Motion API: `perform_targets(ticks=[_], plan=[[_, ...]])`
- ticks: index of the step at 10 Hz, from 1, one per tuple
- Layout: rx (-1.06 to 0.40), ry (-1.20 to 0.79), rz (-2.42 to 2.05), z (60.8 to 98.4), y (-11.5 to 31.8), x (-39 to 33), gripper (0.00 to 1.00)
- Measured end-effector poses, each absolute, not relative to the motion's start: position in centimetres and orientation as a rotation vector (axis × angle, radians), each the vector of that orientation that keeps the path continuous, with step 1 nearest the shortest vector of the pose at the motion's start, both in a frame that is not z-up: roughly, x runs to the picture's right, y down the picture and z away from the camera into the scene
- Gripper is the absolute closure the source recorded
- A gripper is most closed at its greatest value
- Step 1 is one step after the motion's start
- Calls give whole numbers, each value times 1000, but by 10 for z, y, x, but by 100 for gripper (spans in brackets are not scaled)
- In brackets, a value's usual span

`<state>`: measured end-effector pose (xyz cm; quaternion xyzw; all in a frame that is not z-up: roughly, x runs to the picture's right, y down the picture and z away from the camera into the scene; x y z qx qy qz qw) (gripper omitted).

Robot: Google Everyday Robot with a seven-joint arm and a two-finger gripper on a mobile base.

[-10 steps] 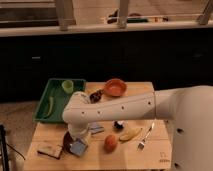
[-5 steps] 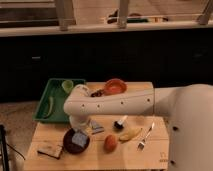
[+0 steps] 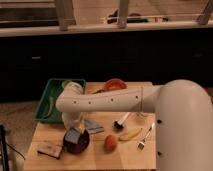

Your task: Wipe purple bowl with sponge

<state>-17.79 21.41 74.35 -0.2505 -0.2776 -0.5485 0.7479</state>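
The claw (image 3: 75, 129) hangs at the front-left of the wooden counter (image 3: 95, 150), seemingly gripping the blue-grey sponge (image 3: 73, 135) (long axis roughly level, slightly tilted) directly beneath it, held above the purple bowl (image 3: 76, 142).

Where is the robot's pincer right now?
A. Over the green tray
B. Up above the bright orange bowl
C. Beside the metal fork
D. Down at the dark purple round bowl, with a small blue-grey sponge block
D: the pincer sits low at the dark purple round bowl near the wooden table's front left, with the small blue-grey sponge block at its tip over the bowl.
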Motion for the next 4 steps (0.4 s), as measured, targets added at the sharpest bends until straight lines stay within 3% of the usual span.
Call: perform_targets(ticks=[4], plan=[[-566,-676,-1240,720,246,-193,94]])
